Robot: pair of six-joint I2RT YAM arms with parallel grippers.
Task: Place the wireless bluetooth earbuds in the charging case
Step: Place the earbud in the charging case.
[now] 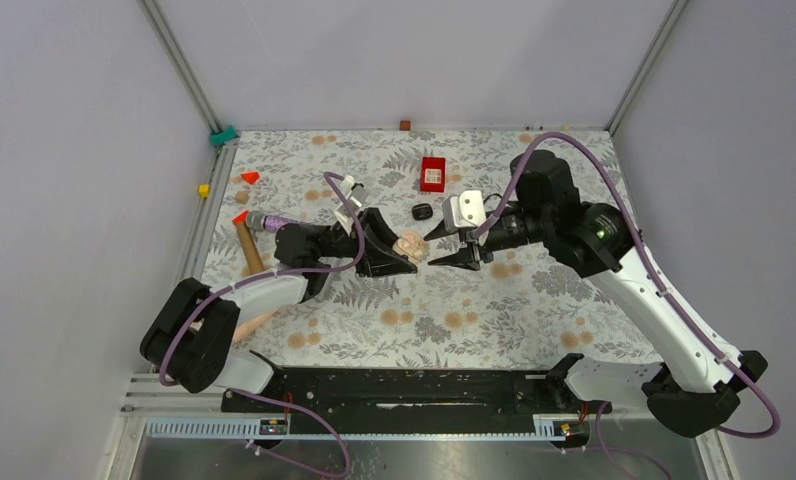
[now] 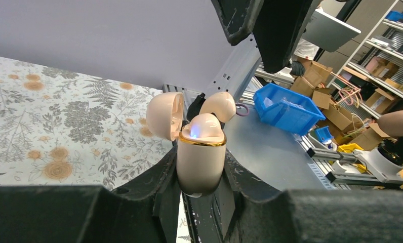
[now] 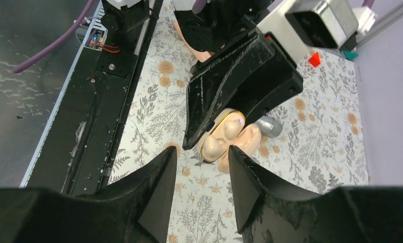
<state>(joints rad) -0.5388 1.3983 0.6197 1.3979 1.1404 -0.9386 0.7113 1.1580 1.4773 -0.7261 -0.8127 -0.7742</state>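
The charging case (image 2: 200, 164), cream-coloured rather than dark, is clamped by its lower body between the closed fingers of the left gripper (image 1: 406, 250), which holds it above the floral table (image 1: 494, 320) near the middle. Its long axis runs along the gripper's own line, and its open, gold-rimmed mouth points away from the left wrist, towards the right gripper (image 1: 430, 250). The lid (image 2: 165, 115) is swung open on its hinge and stands off to the left in the left wrist view. The two cream earbuds (image 2: 203, 127) show at the mouth. One sits in it with a small blue light glowing on it, and the other stands higher just behind it; whether that one is fully seated cannot be told. The right gripper faces the case head-on, close but not touching, its fingers spread with nothing between them. The gap between the two grippers is narrow, so there is little free room there. Behind them lie a small black oval object (image 1: 421, 211) and, farther back, a red box (image 1: 433, 173), both near but apart from the arms. A wooden cylinder (image 1: 248, 250) and two orange cones (image 1: 250, 177) lie towards the table's left edge, beside the left arm. The near strip of the table in front of the grippers is open cloth.
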